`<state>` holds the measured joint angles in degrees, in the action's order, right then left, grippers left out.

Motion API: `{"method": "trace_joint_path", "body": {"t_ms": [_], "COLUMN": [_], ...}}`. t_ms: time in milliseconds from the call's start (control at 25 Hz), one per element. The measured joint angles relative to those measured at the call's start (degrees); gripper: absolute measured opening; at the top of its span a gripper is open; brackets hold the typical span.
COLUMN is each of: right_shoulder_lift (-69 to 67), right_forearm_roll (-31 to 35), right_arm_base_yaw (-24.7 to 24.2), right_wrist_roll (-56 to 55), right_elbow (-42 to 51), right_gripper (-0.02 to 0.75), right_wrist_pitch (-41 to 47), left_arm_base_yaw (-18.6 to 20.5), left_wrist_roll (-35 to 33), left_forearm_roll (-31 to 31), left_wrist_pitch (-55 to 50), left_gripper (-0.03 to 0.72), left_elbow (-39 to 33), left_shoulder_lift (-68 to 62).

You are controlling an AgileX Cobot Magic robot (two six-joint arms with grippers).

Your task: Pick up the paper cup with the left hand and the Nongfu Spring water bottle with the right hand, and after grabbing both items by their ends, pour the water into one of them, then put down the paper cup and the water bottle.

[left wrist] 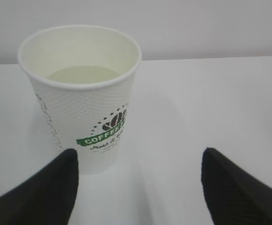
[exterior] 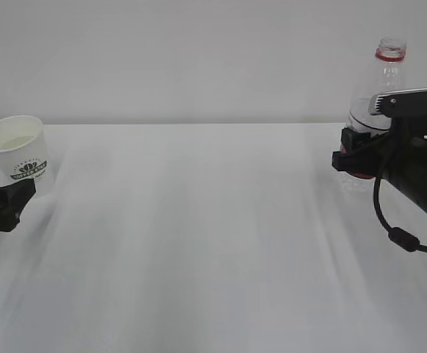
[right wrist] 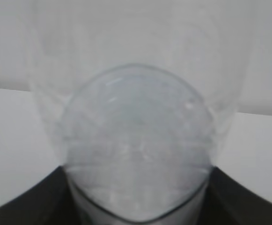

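Note:
The paper cup (exterior: 20,151) (left wrist: 86,93) stands upright on the white table at the far left, green logo facing me. Clear water (left wrist: 82,75) fills its lower part. My left gripper (exterior: 7,202) (left wrist: 139,159) is open just in front of the cup; the cup's base sits ahead of the left finger (left wrist: 56,187) and nothing lies between the jaws. At the far right the Nongfu Spring water bottle (exterior: 386,81) (right wrist: 136,140) is upright and uncapped, red neck ring on top. My right gripper (exterior: 356,154) (right wrist: 136,192) is shut on its lower body.
The white table (exterior: 213,243) runs wide between the two arms, with a plain pale wall behind it. The right arm's black body and cable (exterior: 411,191) hang at the right edge.

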<state>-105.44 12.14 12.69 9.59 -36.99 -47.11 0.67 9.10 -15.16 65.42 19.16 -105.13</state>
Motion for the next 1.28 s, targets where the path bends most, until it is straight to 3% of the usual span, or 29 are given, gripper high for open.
{"method": "trace_joint_path", "body": {"t_ms": [880, 1000, 1160, 1280], "right_shoulder_lift": [-9.5, -9.5, -9.5, -9.5], "right_forearm_roll": [-0.7, -0.7, -0.7, -0.7], "right_arm_base_yaw": [0.0, 0.0, 0.0, 0.0], "right_wrist_roll": [0.0, 0.0, -0.5, -0.5], "right_elbow": [-6.9, -6.9, -7.1, -7.1], "right_gripper": [0.433, 0.481, 0.608, 0.647], "right_wrist_pitch": [0.3, 0.6, 2.0, 2.8], "left_arm_base_yaw": [0.0, 0.0, 0.0, 0.0], "left_wrist_roll": [0.0, 0.0, 0.0, 0.0], "left_forearm_roll": [-0.1, -0.1, -0.1, -0.1], "left_wrist_pitch": [0.0, 0.0, 0.0, 0.0], "left_gripper": [0.591, 0.589, 0.589, 0.589], "left_elbow": [0.0, 0.0, 0.0, 0.0], "left_shoulder_lift": [0.0, 0.0, 0.0, 0.0]}}
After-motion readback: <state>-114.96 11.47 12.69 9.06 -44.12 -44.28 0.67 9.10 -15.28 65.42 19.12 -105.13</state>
